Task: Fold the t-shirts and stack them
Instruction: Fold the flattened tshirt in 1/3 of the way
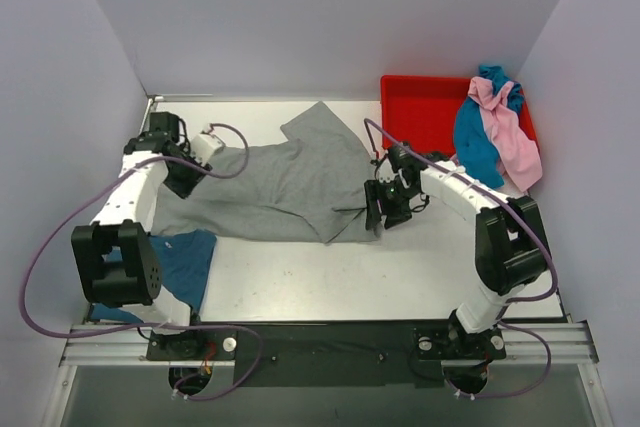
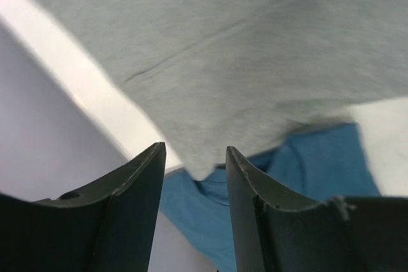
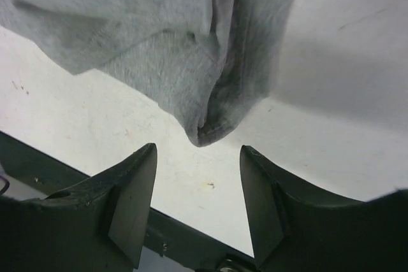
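Note:
A grey t-shirt (image 1: 290,182) lies spread and wrinkled across the middle of the table. My left gripper (image 1: 186,183) is open at its left end. In the left wrist view the gripper (image 2: 194,160) is above a grey corner (image 2: 199,169) lying on the table, ungripped, next to a blue t-shirt (image 2: 306,164). That blue shirt (image 1: 188,262) lies at the near left, partly under the left arm. My right gripper (image 1: 385,209) is open at the grey shirt's right end. In the right wrist view the gripper (image 3: 197,157) is just short of a folded grey corner (image 3: 210,125).
A red plastic bin (image 1: 425,112) stands at the back right. A teal-blue t-shirt (image 1: 472,147) and a pink t-shirt (image 1: 512,137) hang crumpled over its right side. Walls close in on the left, back and right. The black rail (image 1: 330,332) runs along the near edge.

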Available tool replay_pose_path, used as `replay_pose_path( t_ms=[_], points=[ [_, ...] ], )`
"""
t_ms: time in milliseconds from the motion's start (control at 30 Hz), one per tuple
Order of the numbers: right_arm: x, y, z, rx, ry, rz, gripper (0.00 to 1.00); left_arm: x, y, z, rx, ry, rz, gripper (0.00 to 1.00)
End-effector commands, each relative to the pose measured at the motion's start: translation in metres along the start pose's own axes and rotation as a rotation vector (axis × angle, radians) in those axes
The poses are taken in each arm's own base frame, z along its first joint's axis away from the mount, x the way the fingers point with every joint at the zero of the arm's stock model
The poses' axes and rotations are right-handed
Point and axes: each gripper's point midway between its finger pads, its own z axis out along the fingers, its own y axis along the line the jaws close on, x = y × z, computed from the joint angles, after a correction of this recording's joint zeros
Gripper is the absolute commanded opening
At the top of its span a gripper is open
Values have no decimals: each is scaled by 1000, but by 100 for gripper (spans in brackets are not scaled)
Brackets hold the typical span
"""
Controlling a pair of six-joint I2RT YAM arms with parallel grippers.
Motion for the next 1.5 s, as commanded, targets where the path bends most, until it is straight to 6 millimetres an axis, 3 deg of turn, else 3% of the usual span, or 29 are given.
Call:
replay_pose_path(
  t_ms=[0,167,233,333,500,633,767,867,900,1000,1133,1200,1333,1400,1467],
  points=[
    [12,26,7,-174,-28,11,50,-1,-82,4,225,-6,199,53],
    [18,16,32,-174,8,21,42,-10,-128,32,225,11,316,54],
    [21,8,38,-166,32,48,31,-11,-142,41,218,26,342,54],
    [22,-7,36,-158,31,106,2,-7,-153,52,239,47,350,53],
    [24,-26,21,-156,-1,212,0,6,-153,62,226,93,381,52],
    [39,-47,19,-64,55,301,0,17,-156,70,239,133,397,52],
    [56,-46,27,-72,128,348,0,28,-160,79,251,172,416,52],
    [57,-50,27,-43,149,371,9,7,-159,68,252,132,419,52],
    [52,-51,24,-27,139,374,22,-3,-162,60,262,102,413,52],
    [49,-68,6,104,126,377,39,-50,-174,25,291,-7,436,54],
    [17,-77,-36,235,-22,278,48,-89,-216,-17,404,-111,486,56],
    [5,-69,-47,253,-85,181,50,-100,-244,-29,453,-143,524,56],
    [-30,-24,-34,23,-170,112,42,-136,-286,-25,517,-245,486,52],
    [-48,-14,-27,-43,-179,123,41,-155,-294,-13,520,-280,446,51],
    [-62,-16,-21,-27,-186,129,41,-168,-299,1,496,-298,445,51]
  ],
)
